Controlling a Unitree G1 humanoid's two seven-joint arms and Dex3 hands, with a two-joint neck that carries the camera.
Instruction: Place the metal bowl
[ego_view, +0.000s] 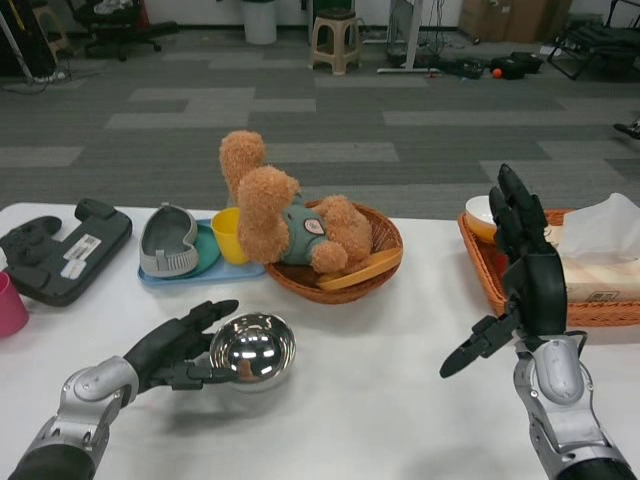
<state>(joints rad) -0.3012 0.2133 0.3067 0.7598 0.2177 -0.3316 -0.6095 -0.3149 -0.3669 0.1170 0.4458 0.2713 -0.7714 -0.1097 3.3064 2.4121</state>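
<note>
The floor (330, 130) is covered in grey carpet tiles of lighter and darker shades. A beige plastic stool (336, 42) is set near the far wall, with a white bin (260, 20) to its left. What may be an office chair (115, 30) is seen at far left, partly cropped.

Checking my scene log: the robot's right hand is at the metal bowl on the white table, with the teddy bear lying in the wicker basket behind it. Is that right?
Not quite: the left hand is at the metal bowl, as the head view shows. The right hand is raised, holding nothing. The bowl does sit on the white table, with the teddy bear in the wicker basket behind.
</note>
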